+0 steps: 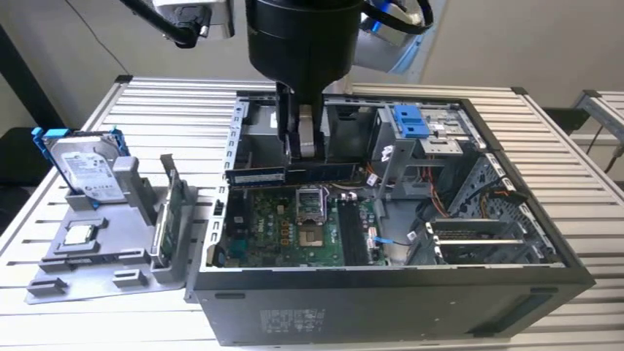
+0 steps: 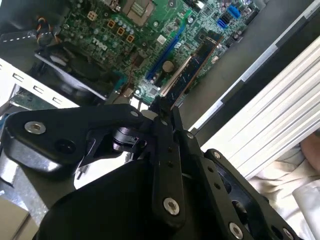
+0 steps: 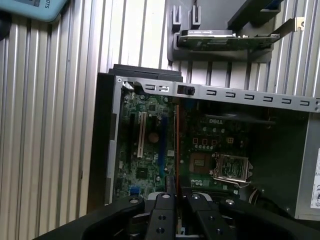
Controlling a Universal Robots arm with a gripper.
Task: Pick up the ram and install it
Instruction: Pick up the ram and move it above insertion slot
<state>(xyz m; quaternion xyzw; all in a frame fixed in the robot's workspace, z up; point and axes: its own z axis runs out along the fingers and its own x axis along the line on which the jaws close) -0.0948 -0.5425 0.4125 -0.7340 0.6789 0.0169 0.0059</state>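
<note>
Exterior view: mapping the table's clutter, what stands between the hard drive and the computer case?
A green circuit board, standing on edge in the grey holder beside the hard drive, seen in the exterior view.

I am seeing an open black metal computer case (image 1: 390,307) lying near a blue-framed silver hard drive (image 1: 86,172) propped in a grey plastic stand (image 1: 93,272).

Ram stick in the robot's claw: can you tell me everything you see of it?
In the exterior view the ram is a long, thin, flat dark stick with a pale label near one end. It is level, standing on edge, pinched near its middle by the gripper from above. It hangs above the open computer case, over the green motherboard.
</note>
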